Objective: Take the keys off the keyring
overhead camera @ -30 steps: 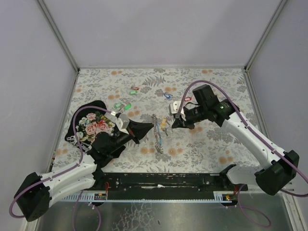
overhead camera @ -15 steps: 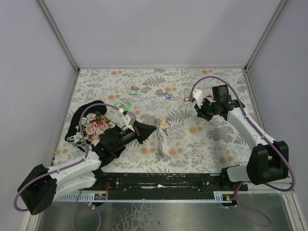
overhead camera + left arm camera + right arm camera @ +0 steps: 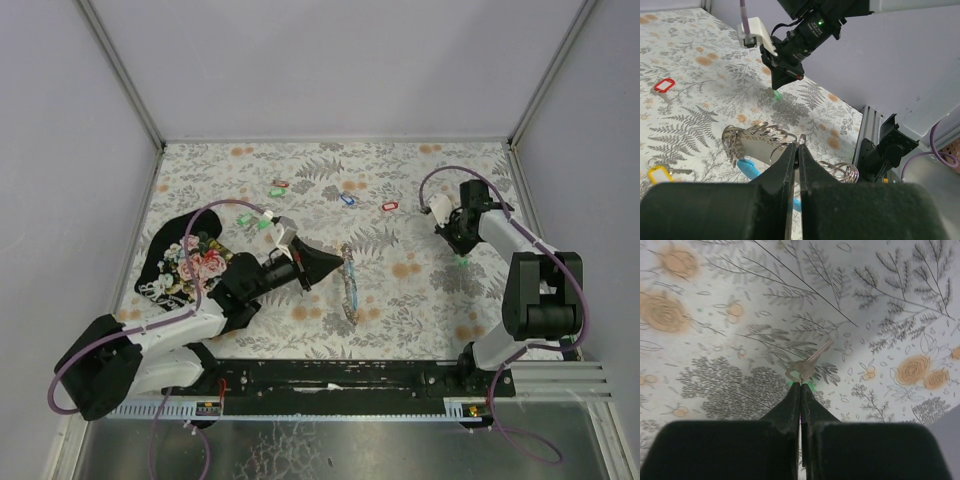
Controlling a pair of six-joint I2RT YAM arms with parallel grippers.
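Setting down freed keys (image 3: 804,368), pinched in closed right gripper (image 3: 800,384) mid-right; pinning keyring (image 3: 757,145) with closed left gripper (image 3: 799,143); next: release keys.

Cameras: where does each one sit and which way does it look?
Top external: above and behind the bases, looking down on the table; left arm and right arm show.
Left wrist: on the left arm, looking along the shut left fingers, over the keyring, toward the right arm.
Right wrist: looking down past the shut right fingers at the green-tagged key.
Shared: top external and left wrist both show the keyring.
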